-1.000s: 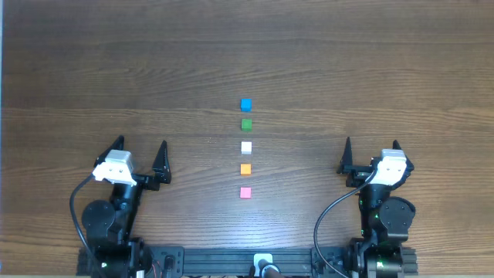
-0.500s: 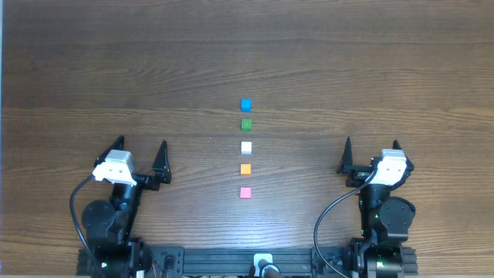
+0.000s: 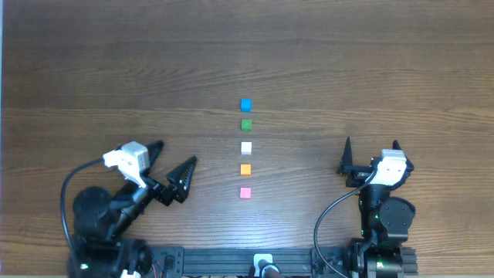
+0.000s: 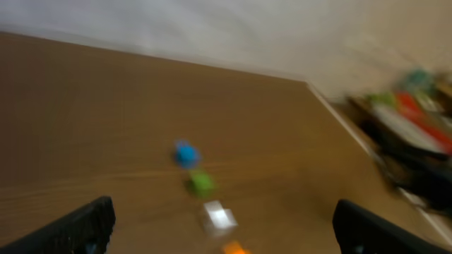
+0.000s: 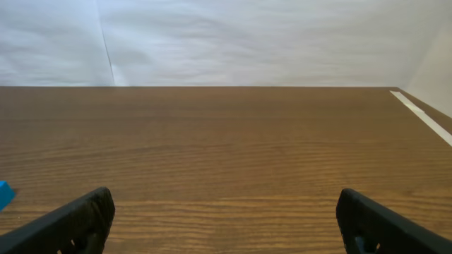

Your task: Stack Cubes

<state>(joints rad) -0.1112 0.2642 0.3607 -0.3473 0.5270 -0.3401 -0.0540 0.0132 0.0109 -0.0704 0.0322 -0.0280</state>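
Several small cubes lie in a line down the middle of the table: blue [image 3: 245, 104], green [image 3: 246, 124], white [image 3: 246, 147], orange [image 3: 245, 169] and pink [image 3: 245, 192]. My left gripper [image 3: 173, 164] is open, turned toward the line, a short way left of the orange and pink cubes. Its wrist view shows the blue cube [image 4: 186, 153], green cube [image 4: 201, 183], white cube [image 4: 219, 216] and a bit of the orange cube [image 4: 234, 248] ahead. My right gripper [image 3: 370, 145] is open, well right of the line, with the blue cube [image 5: 4, 193] at the edge of its view.
The wooden table [image 3: 370, 69] stretches wide around the cubes. In the left wrist view, cluttered items [image 4: 409, 120] lie beyond the table's right edge. A pale strip [image 5: 424, 116] runs along the table's edge in the right wrist view.
My left arm has swung right and turned its open gripper toward the line of cubes. The right arm and the cubes have not moved.
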